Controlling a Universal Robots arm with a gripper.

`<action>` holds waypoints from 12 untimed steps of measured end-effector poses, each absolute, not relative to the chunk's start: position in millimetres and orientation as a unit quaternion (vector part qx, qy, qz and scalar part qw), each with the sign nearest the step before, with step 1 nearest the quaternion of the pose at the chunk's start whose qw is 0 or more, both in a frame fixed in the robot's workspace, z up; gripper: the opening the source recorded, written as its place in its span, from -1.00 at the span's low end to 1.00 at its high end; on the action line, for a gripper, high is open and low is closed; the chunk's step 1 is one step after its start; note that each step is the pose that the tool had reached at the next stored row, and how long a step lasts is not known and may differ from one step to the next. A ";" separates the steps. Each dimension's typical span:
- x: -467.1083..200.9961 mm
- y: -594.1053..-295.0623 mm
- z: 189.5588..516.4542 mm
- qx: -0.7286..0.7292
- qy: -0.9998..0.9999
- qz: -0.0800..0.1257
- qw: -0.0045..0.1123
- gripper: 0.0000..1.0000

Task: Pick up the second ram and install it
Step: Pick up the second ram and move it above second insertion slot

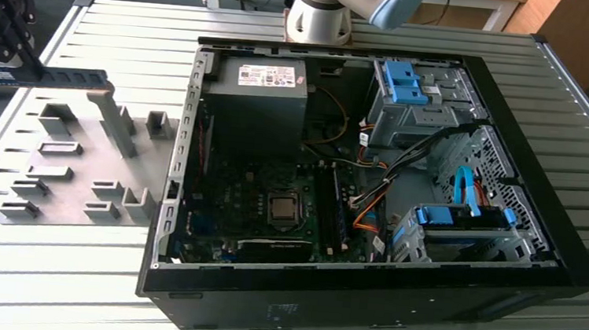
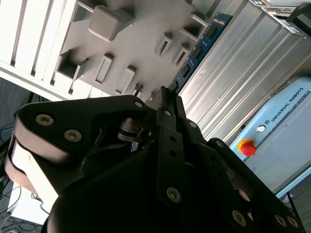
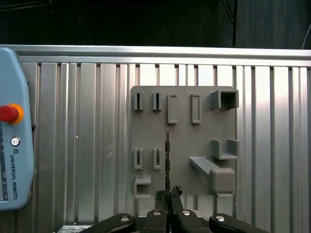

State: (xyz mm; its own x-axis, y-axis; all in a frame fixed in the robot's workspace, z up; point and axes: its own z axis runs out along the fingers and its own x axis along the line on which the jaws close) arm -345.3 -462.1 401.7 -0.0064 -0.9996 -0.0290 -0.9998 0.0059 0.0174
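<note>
Open black metal computer case (image 1: 368,301) lying on ribbed aluminium surface (image 1: 75,274). Inside: green motherboard (image 1: 229,199), grey power supply box (image 1: 257,107) with white printed label (image 1: 267,75), blue plastic drive brackets (image 1: 404,83). Black tool (image 3: 168,193) pressed together on long thin blue circuit-board ram stick (image 1: 75,78), held level above grey plastic holder plate (image 1: 76,136), outside case wall at exterior view's left. Edge-on in first wrist view. Bare ribbed surface round plate except on case side.
</note>
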 end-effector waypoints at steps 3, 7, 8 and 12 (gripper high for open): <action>-343.9 -462.1 401.6 -0.705 0.709 0.016 0.004 -0.72; -342.4 -462.1 401.7 -0.705 0.709 0.016 0.004 -0.72; -342.0 -462.1 401.7 -0.705 0.709 0.016 0.004 -0.72; -340.8 -462.1 401.6 -0.705 0.709 0.016 0.004 -0.72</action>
State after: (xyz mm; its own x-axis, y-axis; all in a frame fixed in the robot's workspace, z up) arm -340.8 -462.1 401.6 -0.0065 -0.9996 -0.0290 -0.9998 0.0059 0.0174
